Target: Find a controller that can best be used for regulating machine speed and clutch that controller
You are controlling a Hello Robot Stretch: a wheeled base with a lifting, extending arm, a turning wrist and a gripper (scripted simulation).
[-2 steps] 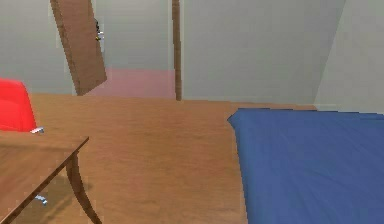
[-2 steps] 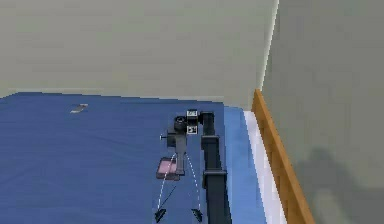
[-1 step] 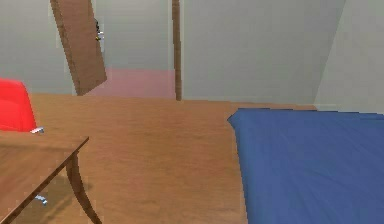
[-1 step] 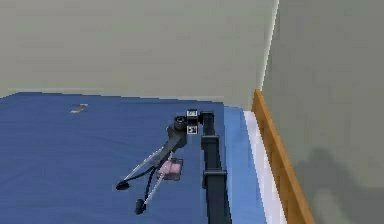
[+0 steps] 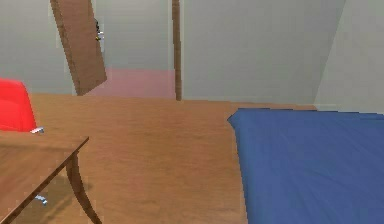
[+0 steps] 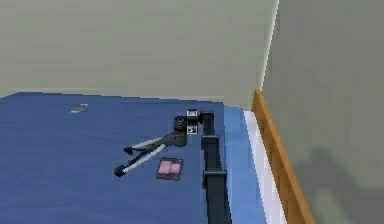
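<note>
Wooden floor (image 5: 160, 140) runs to an open door (image 5: 80, 45); a worktop (image 5: 35, 160) and a red chair (image 5: 12, 105) sit at the forward view's left, a blue bed (image 5: 310, 160) at its right.

In the arm side view the arm (image 6: 210, 165) reaches over that bed. The fingers of the hand (image 6: 124, 161) stand open, and it holds nothing. Just beside the hand lies a flat dark slab (image 6: 170, 167) with a pinkish face; a small grey oblong (image 6: 78, 108) lies farther out. Neither reads surely as the controller. This looks like the reaching step, and the next move calls for settling which it is.
</note>
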